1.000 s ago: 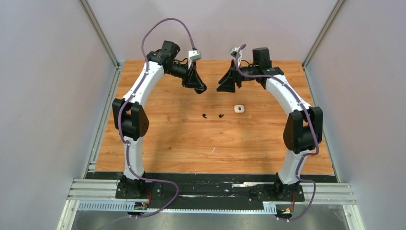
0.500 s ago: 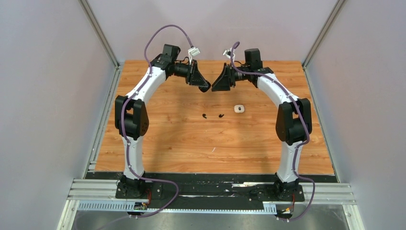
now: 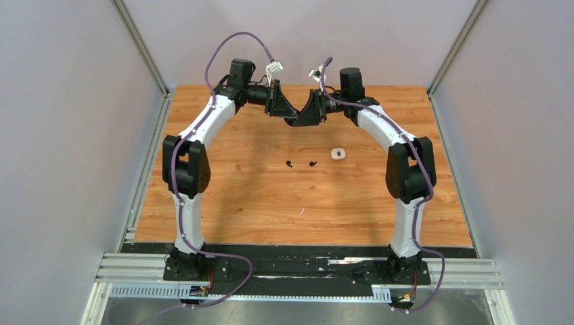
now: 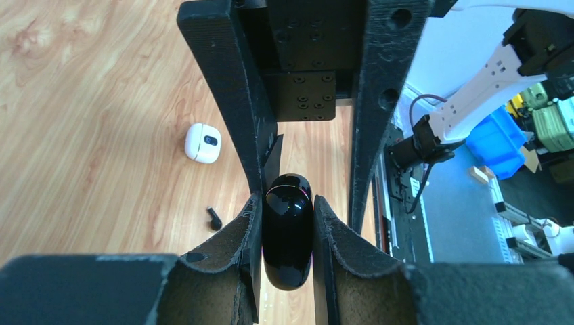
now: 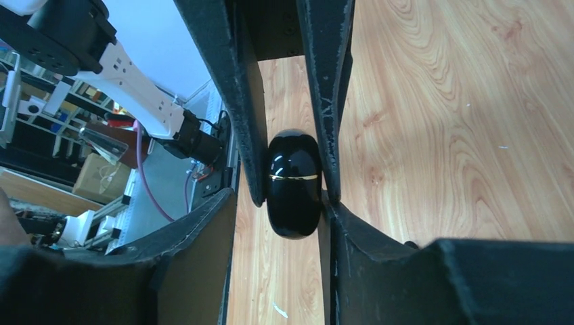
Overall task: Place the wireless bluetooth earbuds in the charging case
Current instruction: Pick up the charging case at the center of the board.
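Two black earbuds point(image 3: 290, 163) lie on table point(image 3: 237, 203), white case point(image 3: 338, 154) at their 3 o'clock. At 12 o'clock, left end effector point(image 4: 286, 202) clamps black case point(image 4: 287, 230); right end effector point(image 5: 281, 200) straddles it, jaws apart.

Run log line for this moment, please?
left claw: grips glossy black oval case | right claw: open around it | tiny black earbuds: loose

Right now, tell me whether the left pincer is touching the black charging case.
Touching. In the left wrist view both fingers of the left pincer press against the sides of the black charging case, with no gap showing.
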